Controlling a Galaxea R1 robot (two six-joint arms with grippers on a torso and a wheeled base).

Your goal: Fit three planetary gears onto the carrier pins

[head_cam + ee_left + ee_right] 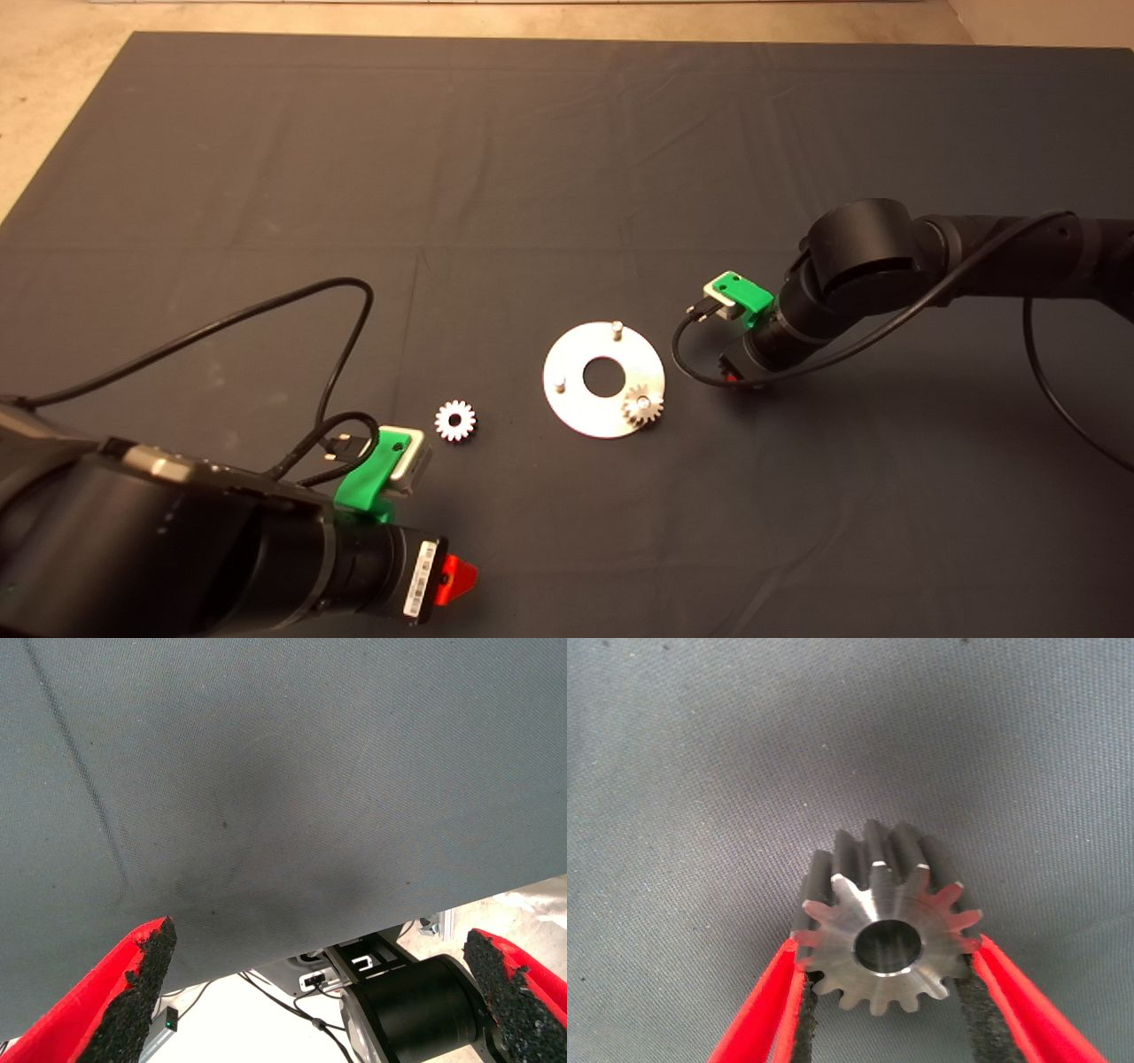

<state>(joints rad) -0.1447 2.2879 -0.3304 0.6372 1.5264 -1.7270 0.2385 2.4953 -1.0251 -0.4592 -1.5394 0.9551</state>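
The round silver carrier plate (580, 412) lies mid-mat with two bare carrier pins (616, 328) (560, 384). One darker planetary gear (642, 407) sits on the plate at its near right, where the third pin would be. A bright silver-white gear (455, 420) lies on the mat left of the plate. My right gripper (733, 377) is low over the mat just right of the plate. In the right wrist view this gripper (888, 946) is shut on a steel gear (921, 904). Whether that gear touches the mat I cannot tell. My left gripper (456, 576) waits at the lower left, and the left wrist view shows it (323, 992) open and empty.
The dark mat (567, 177) covers the table, with bare floor past the far left corner (53, 80). Black cables loop from both wrists over the mat (354, 301) (687, 363). The left wrist view shows robot base parts past the mat's edge (407, 1001).
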